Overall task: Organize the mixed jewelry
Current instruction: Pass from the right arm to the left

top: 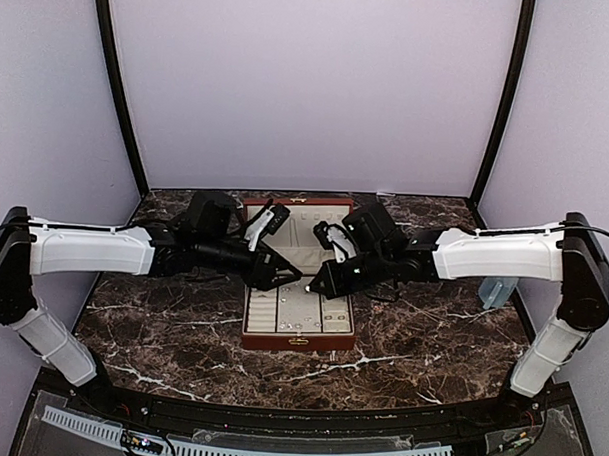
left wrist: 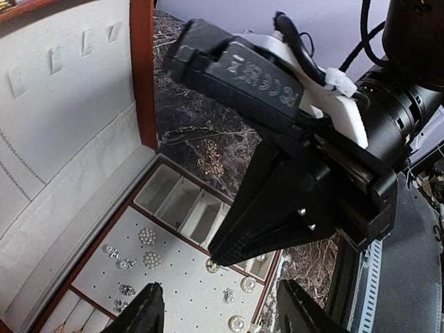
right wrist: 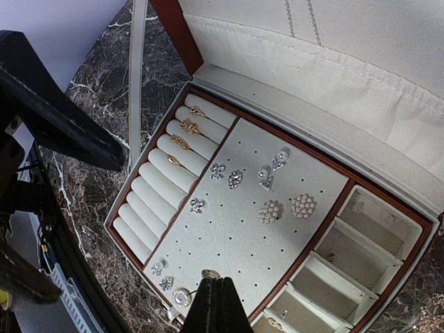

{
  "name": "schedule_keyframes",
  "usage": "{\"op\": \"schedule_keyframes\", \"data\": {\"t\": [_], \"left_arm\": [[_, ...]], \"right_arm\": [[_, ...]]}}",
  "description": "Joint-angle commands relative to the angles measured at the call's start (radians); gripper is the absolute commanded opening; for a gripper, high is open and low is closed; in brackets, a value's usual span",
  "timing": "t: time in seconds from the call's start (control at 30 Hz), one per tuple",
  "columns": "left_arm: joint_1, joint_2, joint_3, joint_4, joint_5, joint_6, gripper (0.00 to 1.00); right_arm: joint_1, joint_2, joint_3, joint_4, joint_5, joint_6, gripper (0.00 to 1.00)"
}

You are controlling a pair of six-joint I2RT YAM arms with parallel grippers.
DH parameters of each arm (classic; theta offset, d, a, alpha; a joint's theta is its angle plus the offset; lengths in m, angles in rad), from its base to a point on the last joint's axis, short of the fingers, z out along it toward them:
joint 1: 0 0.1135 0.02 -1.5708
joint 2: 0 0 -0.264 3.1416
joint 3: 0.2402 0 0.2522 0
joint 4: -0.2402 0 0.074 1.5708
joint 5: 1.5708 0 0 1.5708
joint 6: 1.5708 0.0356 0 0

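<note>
Bolted at the near edge of the marbled tabletop point(top: 421, 342), the left arm point(top: 89, 250) reached inward, the left claw point(left wrist: 220, 298) hanging with fingers apart and empty over the open reddish-brown box point(top: 299, 340). Inside lay the mixed jewelry point(right wrist: 267, 211): gold rings point(right wrist: 182, 126) tucked into the cream rolls at left, pearly and sparkling studs pinned across the dotted centre panel, open compartments point(right wrist: 347, 257) at right. The right claw point(right wrist: 218, 286), fingers pressed together, held a small gold piece point(right wrist: 208, 274) above the panel.
</note>
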Motion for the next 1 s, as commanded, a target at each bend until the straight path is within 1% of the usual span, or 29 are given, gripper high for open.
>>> {"op": "schedule_keyframes", "data": {"t": [0.0,0.13,0.3,0.4,0.57,0.8,0.97], "left_arm": [[-0.031,0.027,0.056,-0.073,-0.022,0.08,0.58],[-0.055,0.057,0.083,-0.102,-0.028,0.109,0.53],[-0.071,0.083,0.099,-0.137,-0.046,0.132,0.39],[-0.074,0.097,0.105,-0.142,-0.058,0.137,0.35],[-0.077,0.116,0.114,-0.158,-0.077,0.146,0.3],[-0.078,0.126,0.119,-0.149,-0.092,0.143,0.21],[-0.078,0.13,0.123,-0.137,-0.075,0.138,0.18]], "right_arm": [[-0.011,0.028,0.045,0.006,-0.044,0.057,0.0],[-0.014,0.042,0.065,-0.013,-0.051,0.068,0.0],[-0.017,0.052,0.078,-0.031,-0.06,0.074,0.0],[-0.02,0.053,0.08,-0.033,-0.065,0.077,0.0],[-0.02,0.053,0.083,-0.035,-0.072,0.08,0.0],[-0.02,0.059,0.088,-0.044,-0.082,0.074,0.0],[-0.02,0.063,0.092,-0.056,-0.078,0.066,0.0]]}}
